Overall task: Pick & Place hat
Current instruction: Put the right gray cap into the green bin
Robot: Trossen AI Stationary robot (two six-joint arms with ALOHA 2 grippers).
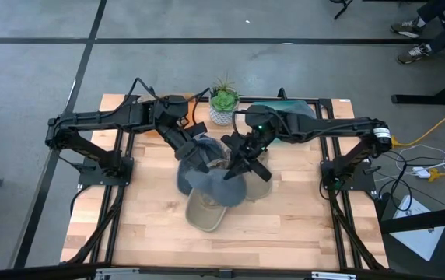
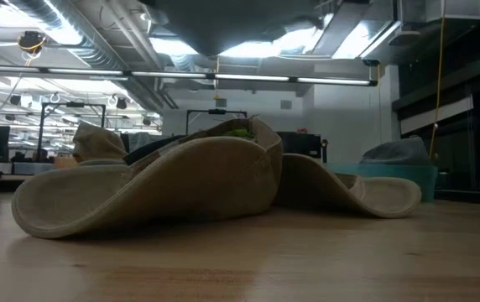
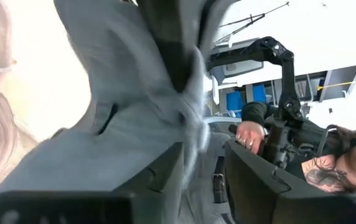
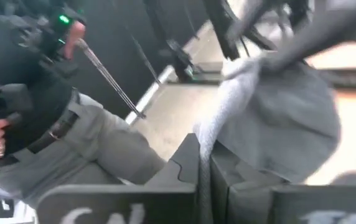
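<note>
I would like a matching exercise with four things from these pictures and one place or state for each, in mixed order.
Things:
1. grey hat
2. tan hat
3. potted plant
4. right gripper

Places or states:
A. lies on the wooden table, under the other hat
B. stands at the table's far edge
C. shut on grey fabric
D. held up between both arms

Pairs: 1-D, 2-A, 3-B, 4-C

Two dark, slim jointed arms with black cables, a small green light (image 1: 258,124) on the right one.
</note>
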